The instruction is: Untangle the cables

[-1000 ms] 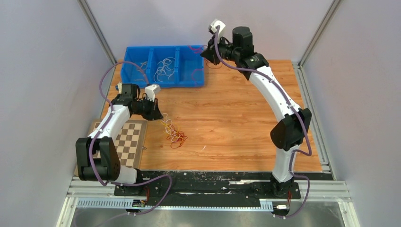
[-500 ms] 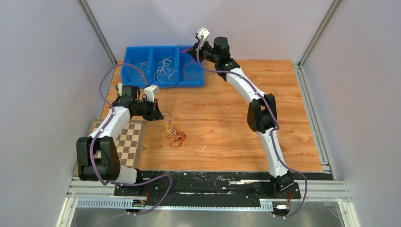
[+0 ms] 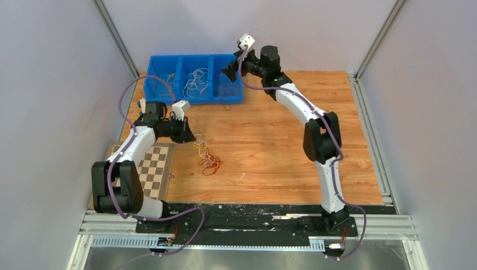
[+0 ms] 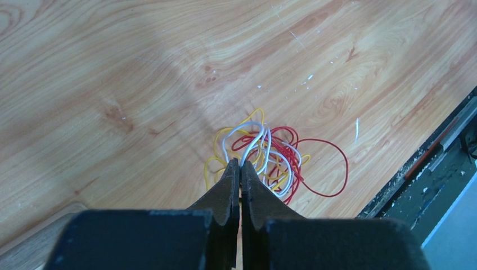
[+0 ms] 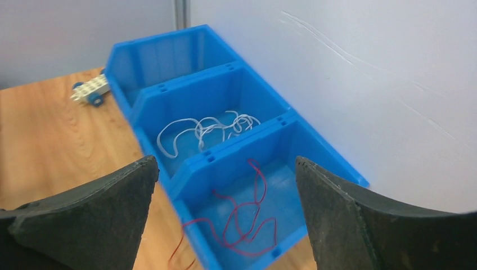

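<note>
A tangle of red, yellow and white cables (image 3: 208,157) (image 4: 275,157) lies on the wooden table. My left gripper (image 3: 190,136) (image 4: 241,163) sits at the tangle's left edge, shut, with a white cable loop running in between its tips. My right gripper (image 3: 228,70) (image 5: 225,160) hangs open over the right compartment of the blue bin (image 3: 185,97) (image 5: 185,169), nothing between its fingers. A loose red cable (image 5: 253,219) lies in that compartment, one end trailing over the near wall. White cables (image 3: 196,79) (image 5: 205,126) lie in the middle compartment.
A checkerboard mat (image 3: 152,169) lies at the table's left front corner. A small white and blue block (image 5: 90,89) sits on the table by the bin's far end. Grey walls enclose the table on three sides. A black rail (image 4: 444,152) borders the near edge.
My right gripper has swung over the bin's right compartment and gone from shut to open; the red cable now lies in the compartment. The left arm has hardly moved.
</note>
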You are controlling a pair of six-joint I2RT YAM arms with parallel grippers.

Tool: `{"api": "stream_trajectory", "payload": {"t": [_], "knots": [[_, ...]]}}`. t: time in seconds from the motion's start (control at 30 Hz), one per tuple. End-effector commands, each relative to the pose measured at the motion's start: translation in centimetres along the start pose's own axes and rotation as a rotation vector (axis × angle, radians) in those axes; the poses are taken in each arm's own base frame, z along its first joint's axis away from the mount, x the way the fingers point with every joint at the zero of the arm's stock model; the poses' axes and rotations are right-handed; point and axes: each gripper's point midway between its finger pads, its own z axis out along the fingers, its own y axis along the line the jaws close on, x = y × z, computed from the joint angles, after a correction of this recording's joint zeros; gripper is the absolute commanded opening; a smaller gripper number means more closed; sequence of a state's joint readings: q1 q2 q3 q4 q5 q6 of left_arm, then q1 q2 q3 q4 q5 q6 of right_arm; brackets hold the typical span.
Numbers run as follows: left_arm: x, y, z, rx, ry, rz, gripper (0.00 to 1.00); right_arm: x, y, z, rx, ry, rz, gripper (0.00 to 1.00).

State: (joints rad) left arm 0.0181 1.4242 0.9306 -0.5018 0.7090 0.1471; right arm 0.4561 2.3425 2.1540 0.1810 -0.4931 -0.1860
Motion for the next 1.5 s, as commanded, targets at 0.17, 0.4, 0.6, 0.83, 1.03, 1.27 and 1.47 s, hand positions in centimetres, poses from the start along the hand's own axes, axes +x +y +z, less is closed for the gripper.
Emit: {"api": "stream_trajectory", "payload": {"t": [0.17,0.4,0.6,0.83,1.03,1.27,1.47], "knots": [[-4.3,-7.0,0.4,0.154,-0.049,0.210,0.00,-3.1,3.4,-14.4,-0.098,0.266,0.138,1.00],[-8.8,-17.2,-1.5,0.410,-0.160,0.310,0.00,2.4,6.9,-25.9,-0.121,0.498,0.281,1.00],[-5.4,-14.1,0.1,0.316,-0.117,0.320,0.00,6.4,11.3,-31.2,-0.184,0.617,0.375,1.00],[3.1,-4.5,2.5,0.167,0.193,-0.048,0.71,10.0,14.2,-32.3,-0.245,0.697,0.526,0.90],[-0.2,-5.6,0.4,0.156,-0.044,0.087,0.72,12.2,16.0,-30.0,-0.300,0.770,0.588,0.80],[-1.0,-7.0,2.3,0.180,0.013,0.166,0.63,14.1,17.2,-26.5,-0.291,0.817,0.595,0.73],[-2.4,-9.7,6.3,0.246,0.062,0.234,0.70,16.8,17.6,-25.2,-0.264,0.887,0.640,0.63]]}}
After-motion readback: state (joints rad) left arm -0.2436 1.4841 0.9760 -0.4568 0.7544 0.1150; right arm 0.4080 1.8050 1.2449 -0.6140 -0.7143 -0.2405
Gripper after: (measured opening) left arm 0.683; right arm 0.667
